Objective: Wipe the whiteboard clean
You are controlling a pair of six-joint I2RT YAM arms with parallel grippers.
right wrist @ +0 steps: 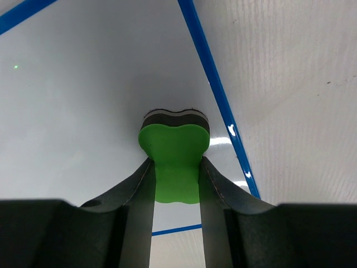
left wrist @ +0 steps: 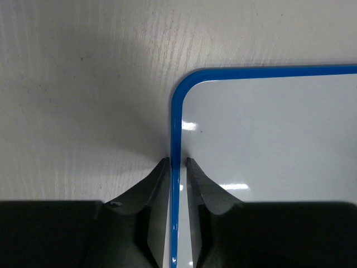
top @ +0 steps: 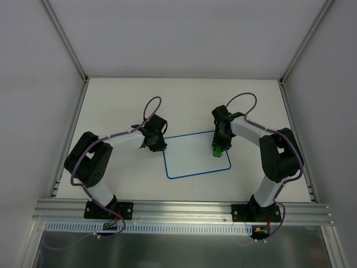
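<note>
The whiteboard (top: pixel 195 159) lies flat on the table, white with a thin blue border, and I see no dark marks on it. My left gripper (top: pixel 154 146) is at its far left corner. In the left wrist view the left gripper (left wrist: pixel 177 160) stands narrowly open, its fingers astride the blue border of the whiteboard (left wrist: pixel 268 139). The right gripper (top: pixel 219 146) is over the board's right side, shut on a green eraser (top: pixel 217 151). The right wrist view shows that gripper (right wrist: pixel 175 160) holding the eraser (right wrist: pixel 175 148), whose dark felt presses on the whiteboard (right wrist: pixel 83 100) near its right border.
The white table (top: pixel 122 100) is walled by grey panels on three sides. An aluminium rail (top: pixel 184 209) carrying both arm bases runs along the near edge. Purple cables loop above both wrists.
</note>
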